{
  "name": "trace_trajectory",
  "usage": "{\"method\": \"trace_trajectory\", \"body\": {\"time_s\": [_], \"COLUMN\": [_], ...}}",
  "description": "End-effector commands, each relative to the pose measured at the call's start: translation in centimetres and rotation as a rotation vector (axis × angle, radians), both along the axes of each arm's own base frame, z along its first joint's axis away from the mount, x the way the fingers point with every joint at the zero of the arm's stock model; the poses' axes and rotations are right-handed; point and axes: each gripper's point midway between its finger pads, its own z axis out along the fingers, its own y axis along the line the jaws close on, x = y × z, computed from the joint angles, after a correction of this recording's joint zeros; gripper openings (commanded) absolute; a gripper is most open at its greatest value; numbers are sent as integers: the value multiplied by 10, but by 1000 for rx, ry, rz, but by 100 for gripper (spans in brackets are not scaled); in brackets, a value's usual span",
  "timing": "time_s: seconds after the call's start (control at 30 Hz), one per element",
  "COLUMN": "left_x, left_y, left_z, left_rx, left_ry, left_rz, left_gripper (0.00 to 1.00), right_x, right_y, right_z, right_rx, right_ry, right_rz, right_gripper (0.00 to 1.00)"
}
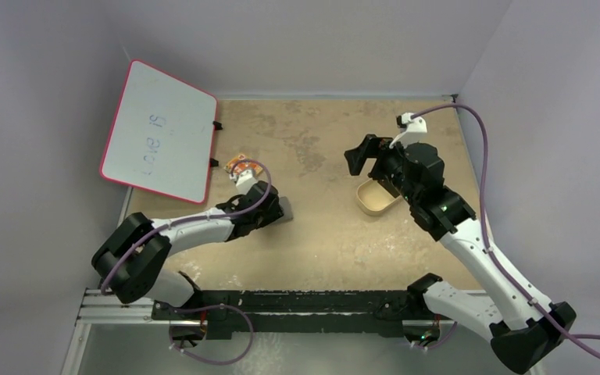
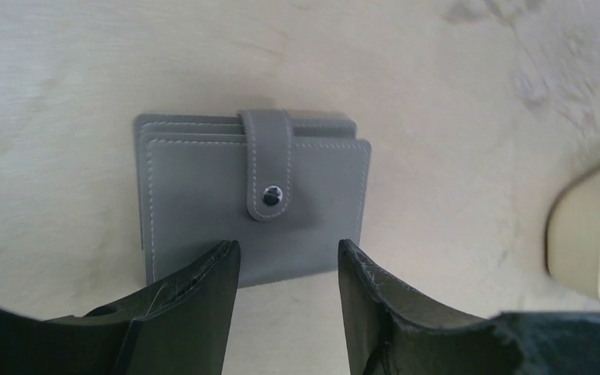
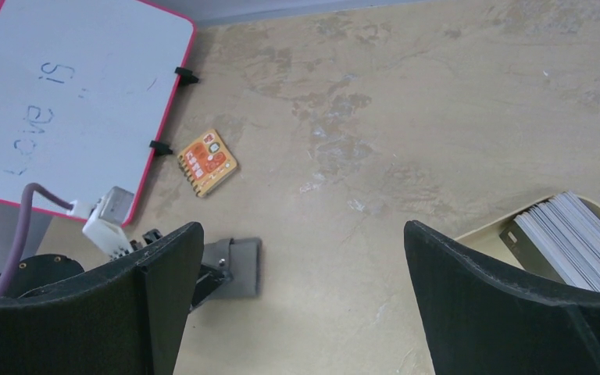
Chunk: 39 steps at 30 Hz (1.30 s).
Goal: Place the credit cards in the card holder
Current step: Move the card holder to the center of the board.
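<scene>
the snapped wallet [image 2: 203,203] looks thin and floppy; pinch its near edge. left claw [image 2: 287,250] part spread there, right claw [image 3: 301,234] wide.

We saw the card holder [image 2: 203,203] as matt grey leather-like stuff with pale stitching; its snap stud [image 2: 272,196] was shiny metal; the table [image 2: 437,94] looked matt and mottled; the tray [image 2: 582,234] was smooth cream plastic; the left gripper [image 2: 289,248] had scuffed matt black fingers [image 2: 203,308].

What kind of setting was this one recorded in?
Probably a robot lab test cell: a scuffed tan tabletop boxed in by plain grey wall panels, with a handwritten whiteboard propped at the left wall.
</scene>
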Motion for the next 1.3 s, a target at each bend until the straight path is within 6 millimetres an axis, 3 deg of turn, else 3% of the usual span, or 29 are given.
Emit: {"method": "trace_trajectory", "body": {"time_s": [0.0,0.1,0.23,0.4,0.63,0.77,0.9,1.1,1.23,1.27], "left_x": [17,15,7,-5,-23,-14,-5,8,20,23], "left_y": [-70,-80,-58,-8,10,6,11,2,-12,-15], "left_z": [43,68,83,56,14,13,3,-2,-3,-3], "left_rx": [-143,-112,-89,30,31,18,65,100,117,121], "left_ry": [-117,-149,-189,-94,19,-6,9,-13,-14,-18], "left_rz": [-298,-431,-398,-227,-181,-193,-185,-240,-297,-315], "left_gripper": [49,51,55,54,47,47,47,43,31,22], "right_x": [-1,3,13,24,31,32,32,25,18,16], "right_y": [1,7,19,38,65,67,62,50,44,44], "right_z": [13,4,-21,-52,-83,-89,-88,-91,-78,-70], "right_rx": [18,-3,-62,-81,-37,-47,-57,-64,-17,-2], "right_ry": [-55,-36,56,156,219,243,229,243,180,155], "right_rz": [18,41,81,136,230,238,217,168,151,154], "right_gripper": [99,99,99,99,99,99,99,99,99,99]}}
